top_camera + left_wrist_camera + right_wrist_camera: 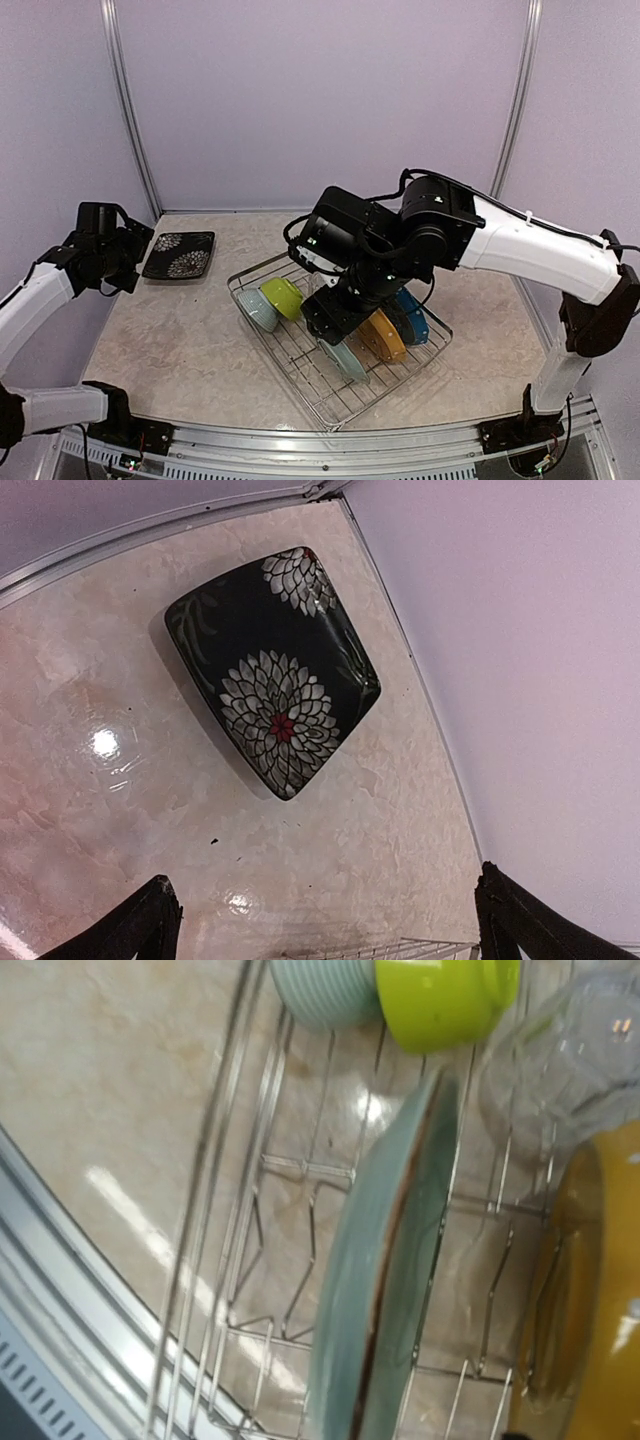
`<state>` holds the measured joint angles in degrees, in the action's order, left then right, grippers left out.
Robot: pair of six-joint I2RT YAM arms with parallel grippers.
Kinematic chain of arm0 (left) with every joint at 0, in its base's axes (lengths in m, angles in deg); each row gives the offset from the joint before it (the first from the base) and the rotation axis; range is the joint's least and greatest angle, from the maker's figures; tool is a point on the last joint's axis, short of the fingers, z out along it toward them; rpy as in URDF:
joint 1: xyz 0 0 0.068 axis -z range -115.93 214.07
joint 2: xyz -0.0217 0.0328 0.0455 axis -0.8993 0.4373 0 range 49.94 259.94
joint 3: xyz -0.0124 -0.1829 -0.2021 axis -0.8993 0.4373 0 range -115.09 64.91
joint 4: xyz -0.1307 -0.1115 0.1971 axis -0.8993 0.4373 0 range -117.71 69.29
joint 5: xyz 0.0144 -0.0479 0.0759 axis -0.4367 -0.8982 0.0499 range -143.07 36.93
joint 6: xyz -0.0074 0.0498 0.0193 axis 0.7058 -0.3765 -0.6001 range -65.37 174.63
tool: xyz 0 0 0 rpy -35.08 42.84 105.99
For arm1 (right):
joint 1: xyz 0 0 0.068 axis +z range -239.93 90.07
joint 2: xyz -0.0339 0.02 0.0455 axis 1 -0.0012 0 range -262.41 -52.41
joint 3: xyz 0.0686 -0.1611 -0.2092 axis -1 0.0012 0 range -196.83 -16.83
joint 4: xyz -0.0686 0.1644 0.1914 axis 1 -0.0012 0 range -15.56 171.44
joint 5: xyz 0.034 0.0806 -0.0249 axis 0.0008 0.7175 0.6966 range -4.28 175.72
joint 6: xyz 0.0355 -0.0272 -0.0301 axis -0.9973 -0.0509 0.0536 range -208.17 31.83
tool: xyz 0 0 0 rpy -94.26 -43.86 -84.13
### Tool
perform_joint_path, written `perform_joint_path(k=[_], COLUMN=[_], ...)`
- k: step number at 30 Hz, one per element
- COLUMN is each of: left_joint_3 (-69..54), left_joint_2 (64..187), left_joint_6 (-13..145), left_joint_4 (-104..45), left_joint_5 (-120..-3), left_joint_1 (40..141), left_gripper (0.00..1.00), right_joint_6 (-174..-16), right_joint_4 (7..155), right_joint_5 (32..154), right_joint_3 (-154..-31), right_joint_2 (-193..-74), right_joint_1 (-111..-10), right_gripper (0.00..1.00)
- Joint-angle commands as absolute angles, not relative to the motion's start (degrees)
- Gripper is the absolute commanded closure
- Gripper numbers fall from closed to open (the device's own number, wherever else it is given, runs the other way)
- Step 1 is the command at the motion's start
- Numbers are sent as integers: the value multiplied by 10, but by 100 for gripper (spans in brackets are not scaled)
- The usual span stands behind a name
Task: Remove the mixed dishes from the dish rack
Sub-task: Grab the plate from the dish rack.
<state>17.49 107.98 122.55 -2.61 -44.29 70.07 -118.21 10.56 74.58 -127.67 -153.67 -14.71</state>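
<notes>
Two arms are working well apart. We are keeping our left arm bent low at the left side of the table [160, 340], its gripper [330, 912] hanging spread wide and empty above the black plate [275, 665], which is lying flat on the table outside the rack [300, 395]. We are reaching our right arm across and down into the rack, the right gripper [335, 322] pointing at the upright teal plate [385, 1260]; it is not gripping anything yet. Only the right wrist view is showing a glass [560, 1050] beside that plate, with the lime bowl [445, 995] and pale bowl [320, 985] beyond. Only the top view is showing the blue plate [410, 315] standing behind the orange plate [385, 335].
</notes>
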Motion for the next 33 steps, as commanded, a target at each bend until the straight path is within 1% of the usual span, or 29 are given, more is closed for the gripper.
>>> perform_joint_path(k=[1,8,18,27,33], left_joint_3=[193,204,217,227,220], left_joint_2=[1049,1016,998,990,997], left_joint_6=[1220,1214,1225,1226,1227], left_joint_4=[25,41,48,46,43], left_joint_5=[-418,-417,-416,-421,-425], left_joint_1=[705,706,706,711,712], left_gripper=[1,1,1,1,1], right_joint_6=[-1216,-1224,-1243,-1233,-1240], right_joint_4=[70,79,114,125,131], right_joint_5=[742,715,715,706,710], right_joint_3=[-1283,-1261,-1213,-1216,-1205], right_joint_2=[-1573,-1605,-1631,-1659,-1653], right_joint_1=[-142,-139,-139,-141,-146], right_gripper=[26,30,37,48,56])
